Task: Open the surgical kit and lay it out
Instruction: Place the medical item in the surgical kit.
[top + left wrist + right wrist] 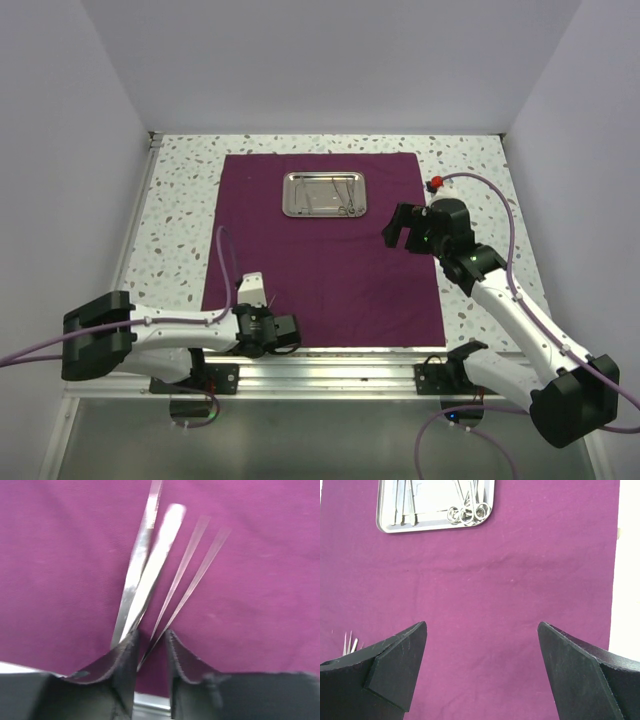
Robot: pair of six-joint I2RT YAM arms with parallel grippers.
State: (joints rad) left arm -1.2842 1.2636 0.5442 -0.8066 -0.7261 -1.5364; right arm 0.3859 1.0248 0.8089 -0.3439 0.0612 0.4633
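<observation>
The dark purple cloth lies spread flat on the table. The steel tray sits at its far middle and holds ring-handled instruments and other slim steel tools. My left gripper is low over the cloth's near left corner. In the left wrist view its fingers stand slightly apart. Thin tweezers lie on the cloth with their joined end between the fingers, and a broader pair lies just to the left. My right gripper hangs wide open and empty above the cloth's right side.
The speckled tabletop shows around the cloth, with white walls on three sides. An aluminium rail runs along the near edge, just behind the left gripper. A small red object sits by the right arm's purple cable. The tweezers also show in the right wrist view.
</observation>
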